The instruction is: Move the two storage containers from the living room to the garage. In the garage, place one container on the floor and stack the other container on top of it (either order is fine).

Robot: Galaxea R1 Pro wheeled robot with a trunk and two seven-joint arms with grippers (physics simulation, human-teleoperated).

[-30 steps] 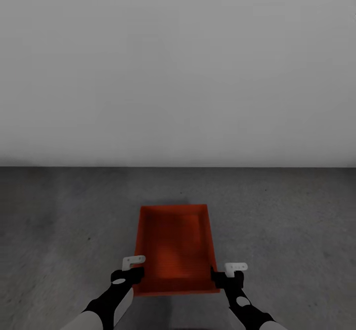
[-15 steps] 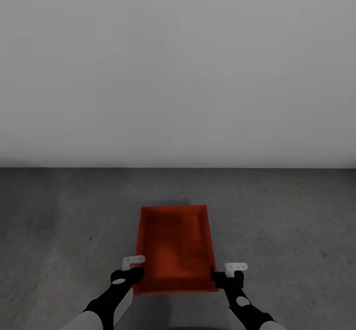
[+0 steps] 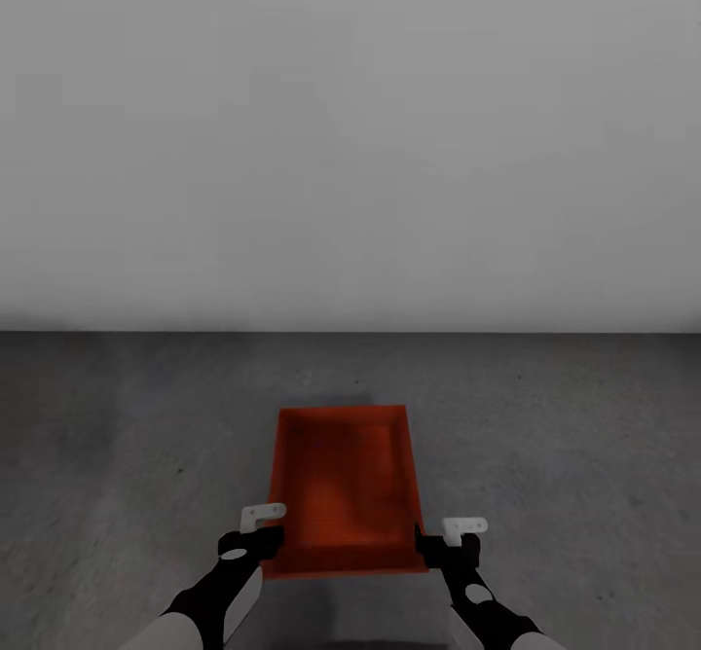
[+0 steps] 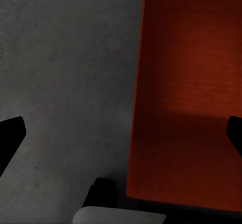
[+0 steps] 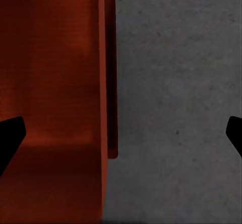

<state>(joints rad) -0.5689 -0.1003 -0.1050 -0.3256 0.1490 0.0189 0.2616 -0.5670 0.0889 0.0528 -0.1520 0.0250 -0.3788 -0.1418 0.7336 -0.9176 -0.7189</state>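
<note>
Head view: almost nothing has shifted; storage container (image 3: 343,485) sits on the other container, left gripper (image 3: 261,529) and right gripper (image 3: 450,537) spread wide, empty, flanking it — probably released.

The storage container (image 3: 343,480) in front of me is red-orange, plain and smooth, darker in its shaded inside. The floor (image 3: 117,436) under it is dark grey concrete, mottled with small specks. The wall (image 3: 350,134) beyond is plain white, greying upward. My left claw (image 3: 263,531) and right claw (image 3: 438,541) are black with white brackets.
</note>
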